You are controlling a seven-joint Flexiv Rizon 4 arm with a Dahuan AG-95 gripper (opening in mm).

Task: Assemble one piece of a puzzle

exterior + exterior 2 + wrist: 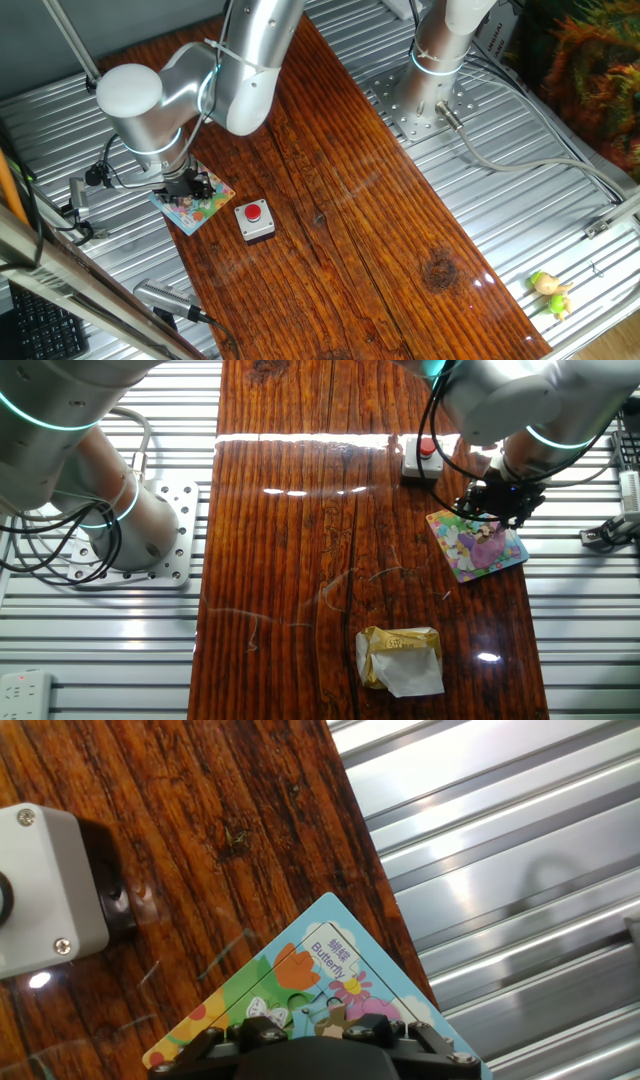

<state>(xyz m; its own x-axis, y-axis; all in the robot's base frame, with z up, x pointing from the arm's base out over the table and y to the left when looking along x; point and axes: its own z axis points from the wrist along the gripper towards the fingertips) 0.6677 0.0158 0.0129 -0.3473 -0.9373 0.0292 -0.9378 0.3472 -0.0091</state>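
**A:** How will the piece handle, and where is it now?

**B:** I judge it light, thin and stiff, a bit of flat card, and slick on its printed face. Something that small wants a pinch on two opposite edges, held level so it drops straight into its cut-out. As for where it is, I can't pick it out for certain. In the hand view I see whitish, red and green marks just above my tool (pixel 312 1042), on the puzzle (pixel 322 970), but whether that is the piece sitting in its place or simply part of the picture, I cannot tell.

**A:** Is your tool closed on it?

**B:** That I can't say either. The fingertips are hidden below the frame edge in the hand view, and in both fixed views the black tool body covers them.

**A:** And the board itself?

**B:** The puzzle (pixel 192 211) lies flat on the wooden surface (pixel 350 200) near its edge, just beside the grey button box (pixel 254 220). It should stay put if I press gently; shove sideways and I'd expect it to slide on that glossy wood.

**A:** Your arm's pose?

**B:** Bent over the board's near corner, wrist pointing straight down, my tool (pixel 497 503) low over the puzzle (pixel 478 546), touching or almost so.
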